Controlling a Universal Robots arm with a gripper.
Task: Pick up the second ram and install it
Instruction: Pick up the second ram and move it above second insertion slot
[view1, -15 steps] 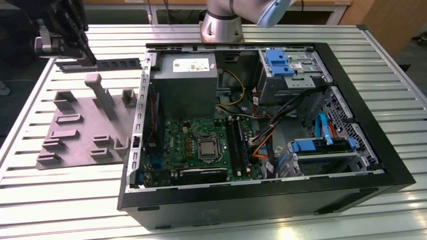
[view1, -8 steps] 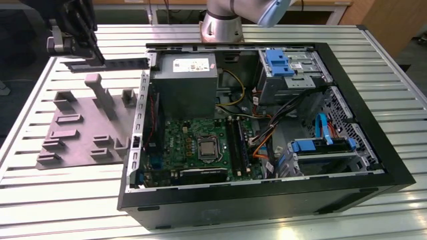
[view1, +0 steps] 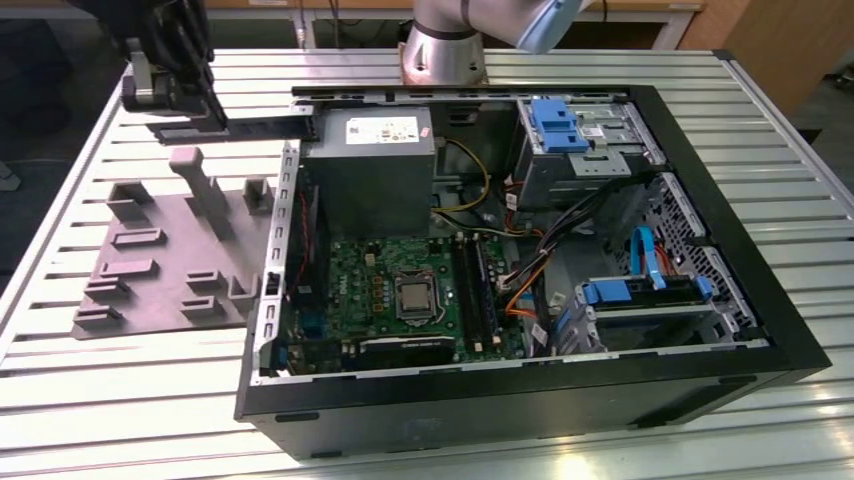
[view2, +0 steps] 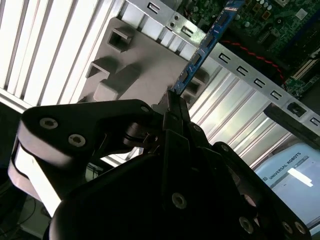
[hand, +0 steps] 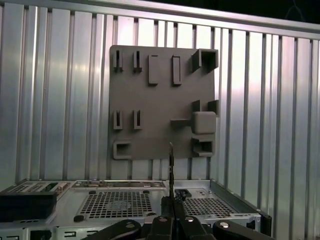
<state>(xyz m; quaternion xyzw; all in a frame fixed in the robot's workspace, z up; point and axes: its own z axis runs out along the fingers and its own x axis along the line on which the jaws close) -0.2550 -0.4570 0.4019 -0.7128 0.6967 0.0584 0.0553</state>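
Memory stick (view2: 207, 42) is clamped in the gripper (view2: 175, 102). The fingers are closed partway along its length and it lies crosswise to them, jutting out on both sides. The stick is in the air outside the computer case (view1: 534, 395), just off the case wall on the exterior view's left, near the corner by the power supply box (view1: 374, 165). Can't tell whether the end toward the case touches the case rim.

Pose: the gripper hangs beside that wall, above the far end of the grey slotted tray (view1: 147, 270). It holds the stick level, pointing at the case. The arm base (view1: 441, 45) sits behind the case's far wall.

Room: the case is open on top, with the motherboard (view1: 387, 270) exposed just inside the wall nearest the stick. Cables (view1: 527, 275) crowd the board's edge toward the drive cages (view1: 587, 150). The tray lies flat on the slatted table (view1: 134, 385), beside the case, its edge right up at the case wall.

Look: thin and long. In the first wrist view it is edge-on, a dark sliver. In the second wrist view its face is blue with a row of small chips. In the exterior view it reads near-black.
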